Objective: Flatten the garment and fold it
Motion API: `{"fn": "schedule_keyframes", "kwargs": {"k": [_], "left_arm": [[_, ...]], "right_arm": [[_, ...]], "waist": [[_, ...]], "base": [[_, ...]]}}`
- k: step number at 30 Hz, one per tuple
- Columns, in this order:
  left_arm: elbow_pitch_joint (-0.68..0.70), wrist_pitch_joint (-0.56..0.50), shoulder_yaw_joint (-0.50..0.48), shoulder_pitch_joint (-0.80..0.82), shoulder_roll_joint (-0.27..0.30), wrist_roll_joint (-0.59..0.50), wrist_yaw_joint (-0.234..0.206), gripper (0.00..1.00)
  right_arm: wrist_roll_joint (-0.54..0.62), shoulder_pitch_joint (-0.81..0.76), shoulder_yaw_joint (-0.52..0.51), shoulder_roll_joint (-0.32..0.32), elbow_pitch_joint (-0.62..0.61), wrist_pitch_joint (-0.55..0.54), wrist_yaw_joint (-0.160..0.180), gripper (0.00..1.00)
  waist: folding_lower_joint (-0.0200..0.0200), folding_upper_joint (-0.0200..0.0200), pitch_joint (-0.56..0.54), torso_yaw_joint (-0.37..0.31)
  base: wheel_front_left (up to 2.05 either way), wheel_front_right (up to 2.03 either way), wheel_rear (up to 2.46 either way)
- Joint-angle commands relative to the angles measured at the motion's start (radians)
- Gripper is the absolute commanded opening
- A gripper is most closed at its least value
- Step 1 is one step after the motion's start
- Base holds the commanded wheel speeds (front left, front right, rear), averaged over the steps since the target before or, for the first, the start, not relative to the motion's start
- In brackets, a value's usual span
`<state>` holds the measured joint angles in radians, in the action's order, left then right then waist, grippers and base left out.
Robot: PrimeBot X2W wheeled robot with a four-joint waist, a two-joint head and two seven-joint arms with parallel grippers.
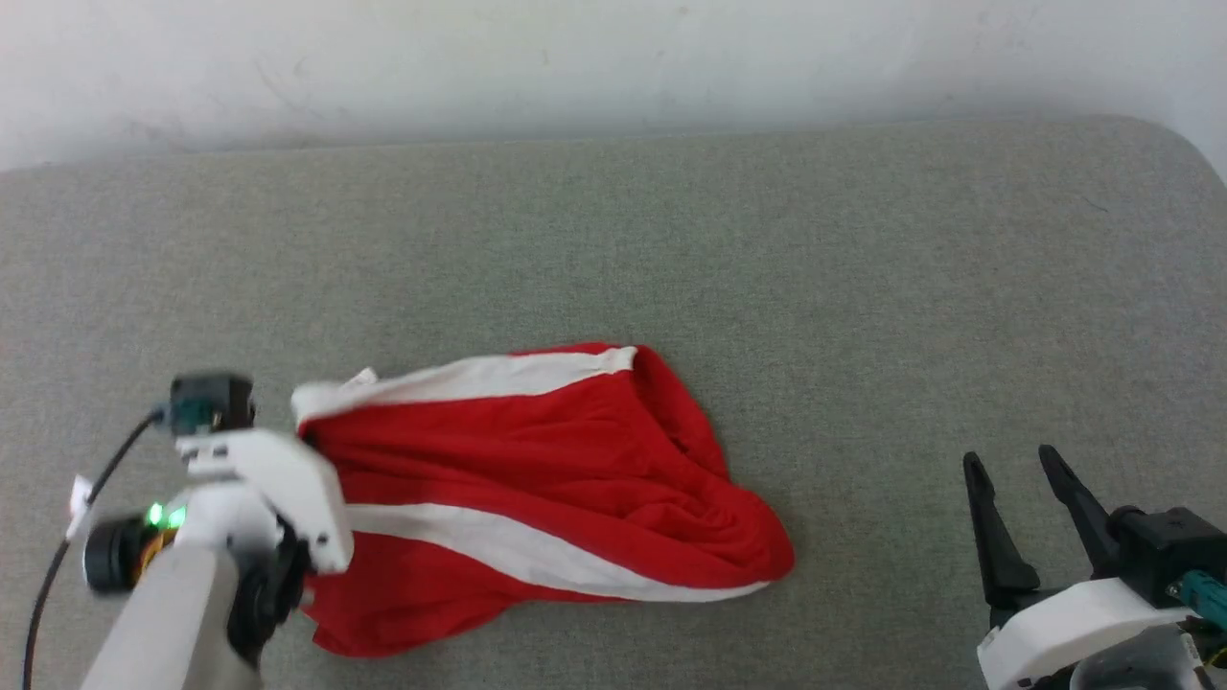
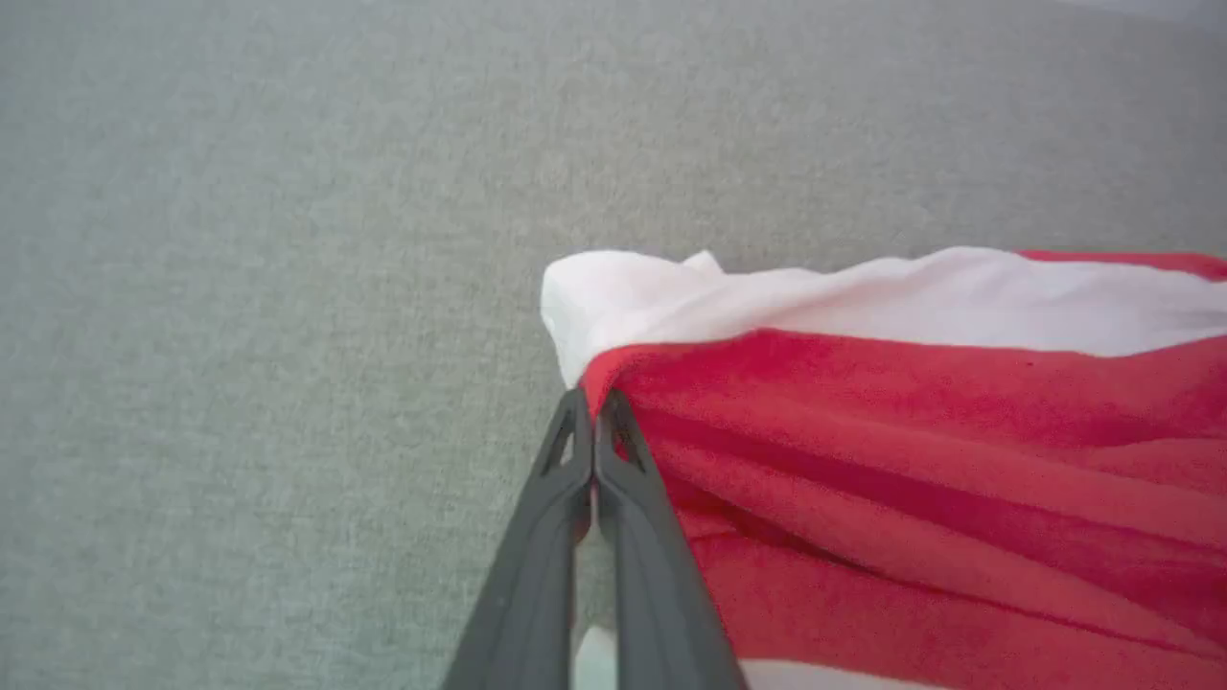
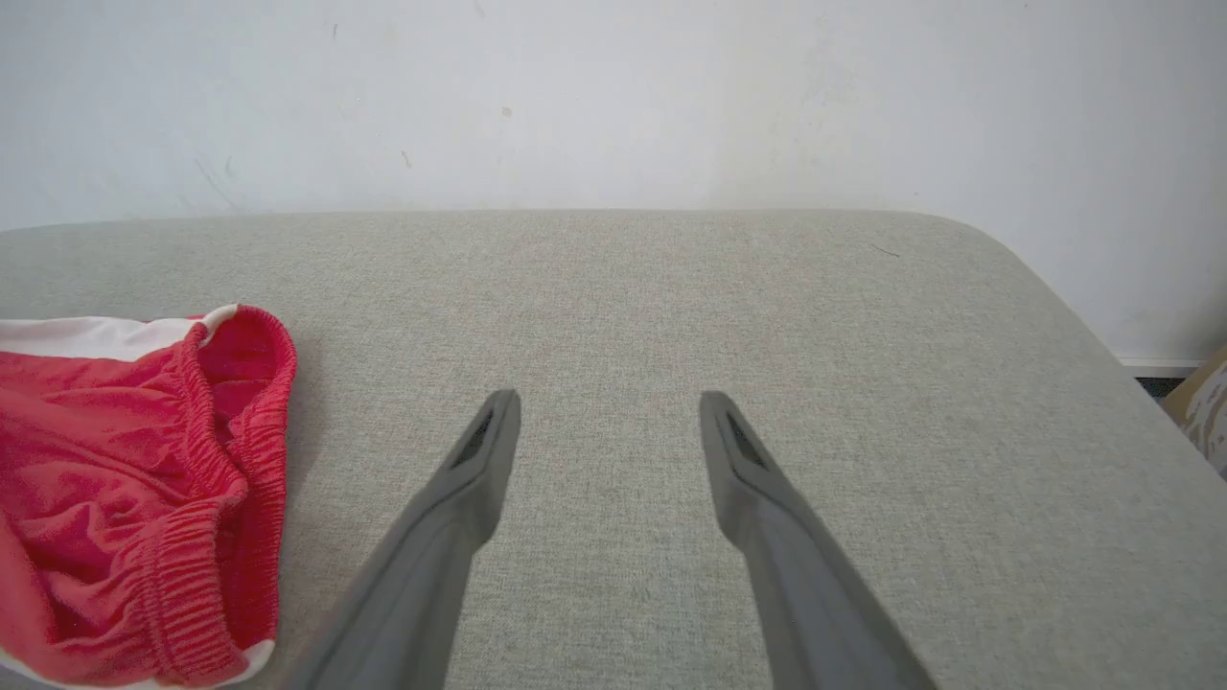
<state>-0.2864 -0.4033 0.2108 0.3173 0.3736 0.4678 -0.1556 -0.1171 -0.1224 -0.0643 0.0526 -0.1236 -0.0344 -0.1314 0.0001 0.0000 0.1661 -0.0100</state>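
Observation:
The garment (image 1: 556, 460), red shorts with broad white stripes, lies crumpled on the grey padded surface, its gathered waistband toward the right. In the left wrist view my left gripper (image 2: 594, 402) is shut, its tips pinching the red edge of the garment (image 2: 911, 431) just below the white hem corner. From the head, that arm's white wrist (image 1: 278, 489) covers the fingers at the shorts' left end. My right gripper (image 1: 1011, 460) stands open over bare surface, well to the right of the shorts. Its own view has the right gripper (image 3: 609, 398) with nothing between the fingers and the waistband (image 3: 192, 537) at the left.
The grey padded table (image 1: 863, 268) reaches back to a white wall (image 1: 613, 57). Its far right corner (image 3: 997, 249) is rounded, and the right edge falls away beside a brown box (image 3: 1203, 402). A black cable (image 1: 86, 517) hangs by my left wrist.

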Motion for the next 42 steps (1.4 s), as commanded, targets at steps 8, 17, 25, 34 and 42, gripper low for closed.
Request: {"fn": "schedule_keyframes", "kwargs": {"k": [8, 17, 25, 34, 42], "left_arm": [[-0.026, 0.166, -0.045, -0.106, -0.045, 0.042, -0.012, 1.00], [0.072, 0.480, -0.042, -0.192, -0.085, 0.009, 0.035, 1.00], [0.097, 0.647, -0.026, -0.244, -0.121, -0.031, 0.066, 1.00], [0.163, 0.665, -0.018, -0.282, -0.204, -0.077, 0.065, 1.00], [0.169, 0.665, 0.016, -0.255, -0.254, -0.110, 0.108, 1.00]], "right_arm": [[-0.006, 0.022, -0.003, -0.002, 0.012, 0.006, 0.001, 1.00], [-0.010, 0.030, 0.039, -0.002, 0.037, -0.002, 0.001, 1.00], [-0.058, 0.142, 0.157, 0.014, 0.179, -0.072, 0.001, 1.00], [-0.195, 0.414, 0.331, 0.052, 0.475, -0.217, 0.001, 1.00], [-0.287, 0.581, 0.461, 0.071, 0.751, -0.333, 0.001, 1.00]], "waist": [[-0.0001, 0.0000, -0.005, 0.003], [-0.0001, 0.0000, -0.047, 0.033], [-0.0001, 0.0000, -0.063, 0.063], [-0.0001, 0.0000, -0.043, 0.150], [-0.0001, 0.0000, -0.010, 0.223]], "base": [[0.00, 0.00, 0.00], [0.00, 0.00, 0.00], [0.00, 0.00, 0.00], [0.00, 0.00, 0.00], [0.00, 0.00, 0.00]]}}
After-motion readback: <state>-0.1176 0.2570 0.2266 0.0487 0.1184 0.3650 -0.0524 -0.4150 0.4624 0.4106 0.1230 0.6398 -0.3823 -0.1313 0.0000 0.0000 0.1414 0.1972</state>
